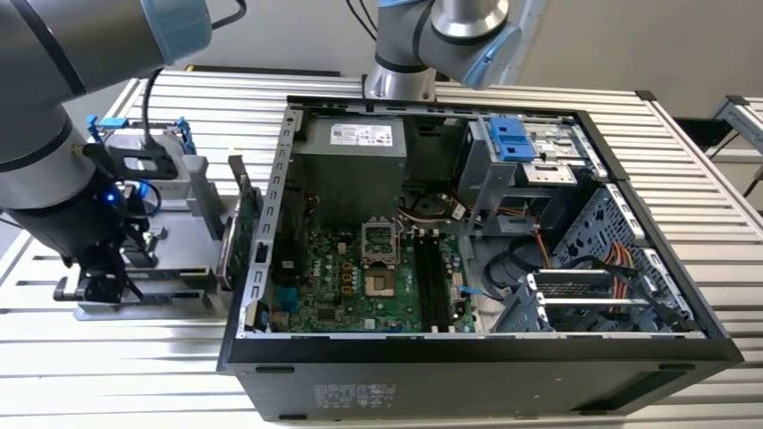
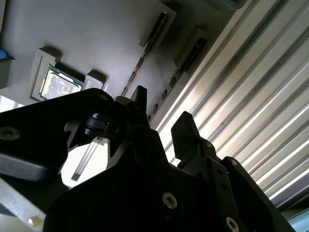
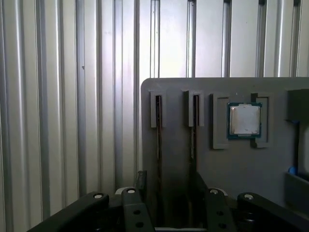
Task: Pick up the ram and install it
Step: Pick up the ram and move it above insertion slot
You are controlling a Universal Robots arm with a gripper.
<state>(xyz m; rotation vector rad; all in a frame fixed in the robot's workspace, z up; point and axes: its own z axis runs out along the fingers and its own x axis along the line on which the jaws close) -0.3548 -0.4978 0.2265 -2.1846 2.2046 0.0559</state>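
Two thin sticks were seen set on edge in neighbouring slots of a grey tray [image 3: 178, 87]: the ram [image 3: 158, 145] and a second stick [image 3: 194, 135]. Beside them, a chip [image 3: 245, 120] was seated in a square recess of the same tray. The pincer [image 3: 171, 180] was held released over the tray, its fingers [image 3: 140, 178] parted and nothing grasped. Only the outer stick was lined up with the gap. Whether the ram was touched could not be told. In the exterior view the tray was laid on the ribbed tabletop [image 1: 501, 85], just to the exterior view's left of the open case [image 1: 477, 223].
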